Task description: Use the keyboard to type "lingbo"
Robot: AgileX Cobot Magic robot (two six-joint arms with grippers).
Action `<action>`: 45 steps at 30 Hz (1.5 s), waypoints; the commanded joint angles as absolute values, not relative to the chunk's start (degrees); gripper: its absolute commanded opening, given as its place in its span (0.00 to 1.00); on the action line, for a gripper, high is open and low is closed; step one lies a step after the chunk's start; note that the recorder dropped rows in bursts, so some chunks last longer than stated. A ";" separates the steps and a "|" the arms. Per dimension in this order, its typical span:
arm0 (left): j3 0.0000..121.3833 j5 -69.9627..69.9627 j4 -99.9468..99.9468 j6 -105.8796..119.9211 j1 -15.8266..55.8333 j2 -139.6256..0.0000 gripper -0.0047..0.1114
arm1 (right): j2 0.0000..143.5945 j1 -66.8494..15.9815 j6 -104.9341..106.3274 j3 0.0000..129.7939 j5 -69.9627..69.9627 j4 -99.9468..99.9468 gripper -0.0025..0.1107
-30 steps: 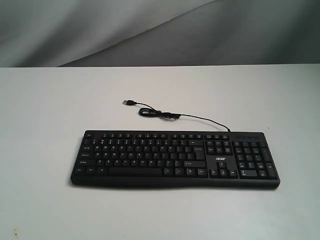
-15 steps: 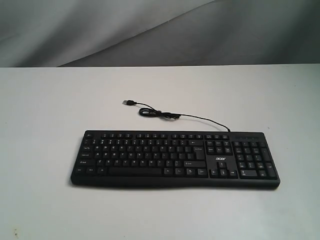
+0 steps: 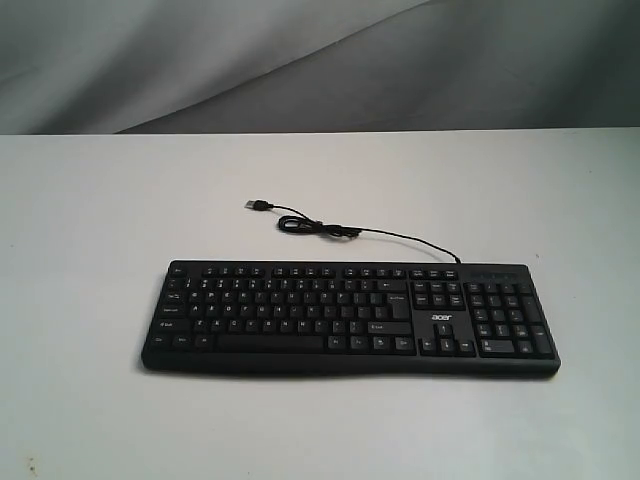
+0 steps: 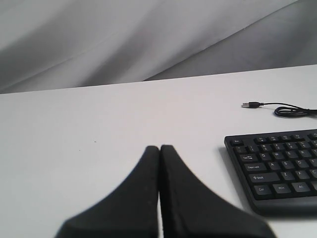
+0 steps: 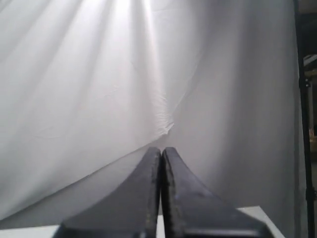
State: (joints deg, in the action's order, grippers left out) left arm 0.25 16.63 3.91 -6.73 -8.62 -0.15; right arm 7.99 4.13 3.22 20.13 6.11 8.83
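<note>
As the exterior view frames it, keyboard: a wide black full-size plastic keyboard [image 3: 350,318] with a number pad lies flat near the middle of the white table [image 3: 90,230], its long side across the view and the number pad toward the right.
Exterior view, writing: a small white "acer" logo [image 3: 441,318] sits above the arrow keys; the white key legends are too small to read here.
Exterior view, cable: a thin black cable [image 3: 405,238] leaves the keyboard's far edge near the right end, makes a small loop on the table and ends in a metal-tipped USB plug [image 3: 257,204] lying loose beyond the keyboard.
Exterior view, backdrop: a grey-white draped cloth [image 3: 300,60] hangs behind the table.
Left wrist view, left gripper [image 4: 159,148]: its two black tapered fingers are pressed together with no gap and hold nothing; it sits over bare table off the keyboard's Ctrl end, apart from it.
Left wrist view, writing: "Caps Lock", "Shift" and "Ctrl" can be read on the nearest keys.
Right wrist view, right gripper [image 5: 161,148]: the black fingers are closed against each other, with nothing between them, facing the cloth.
Right wrist view, surroundings: a strip of the table shows under the fingers, and a dark upright pole [image 5: 299,99] stands at one edge.
</note>
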 commanded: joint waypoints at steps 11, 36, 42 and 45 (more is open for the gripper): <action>0.00 16.36 3.45 -6.96 -8.73 0.00 0.04 | 51.57 4.55 25.45 37.82 49.54 35.76 0.02; 0.00 16.36 3.45 -6.96 -8.73 0.00 0.04 | 86.60 -14.29 35.69 48.60 35.45 55.07 0.02; 0.00 16.36 3.45 -6.96 -8.73 0.00 0.04 | 96.34 -23.99 21.70 60.95 34.08 39.33 0.02; 0.00 16.36 3.45 -6.96 -8.73 0.00 0.04 | 101.79 -27.06 18.51 67.16 36.07 35.11 0.02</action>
State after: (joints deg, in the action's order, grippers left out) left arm 0.25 16.63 3.91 -6.73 -8.62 -0.15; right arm 97.89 -24.83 21.98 62.68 34.42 39.75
